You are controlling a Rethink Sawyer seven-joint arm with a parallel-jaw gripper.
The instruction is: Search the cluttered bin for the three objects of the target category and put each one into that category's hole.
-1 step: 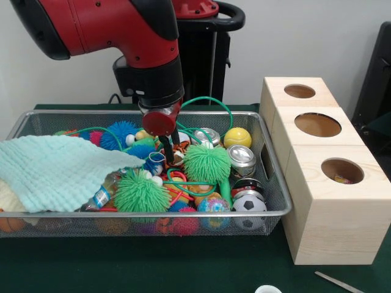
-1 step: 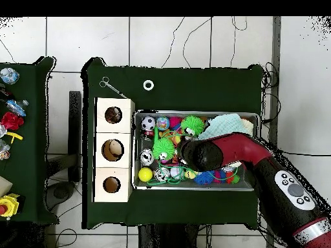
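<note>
Tool down in the clutter

The tool [image 1: 166,148] is sunk among toys in the wire bin [image 1: 278,196] beside a green spiky ball [image 1: 206,162] (I cannot tell if it grips anything). A mint cloth [image 1: 58,171] drapes the bin's end; three wooden hole boxes [image 1: 324,165] touch the other, on the green counter [image 1: 183,262]

No words, brand names, numbers or signs can be read anywhere. The plastic bottle [image 1: 101,194] in the wire bin [image 1: 276,183] carries a blue label, but its print is too small and blurred to make out.
</note>
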